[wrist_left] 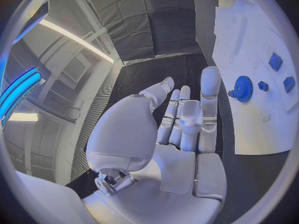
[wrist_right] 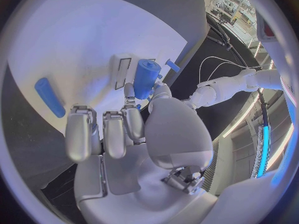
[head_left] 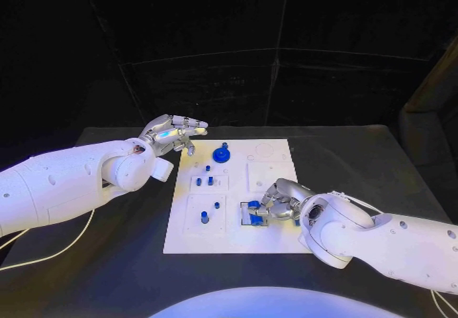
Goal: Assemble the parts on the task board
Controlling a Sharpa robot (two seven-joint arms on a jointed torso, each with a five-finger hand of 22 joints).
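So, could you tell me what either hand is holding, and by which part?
The right hand pinches a blue cylindrical part by its lower side; the left hand holds nothing.

A flat white rectangular task board (head_left: 272, 235) lies on the matte black table (head_left: 382, 165). On the board stand a blue toothed gear with a knob (head_left: 222, 155), small blue pegs (head_left: 204, 181) and a blue cylinder (wrist_right: 146, 78). Both silver metal hands (head_left: 175, 135) (head_left: 276, 202) sit on glossy white arms (head_left: 57, 185).

Black table (head_left: 382, 165), matte top. Dark curtain backdrop (head_left: 276, 73) behind table, seams visible. Bright strip light (wrist_left: 74, 37) overhead. Ribbed grey wall panel (wrist_left: 99, 109). Blue-lit strip (wrist_right: 264, 152) at room edge.
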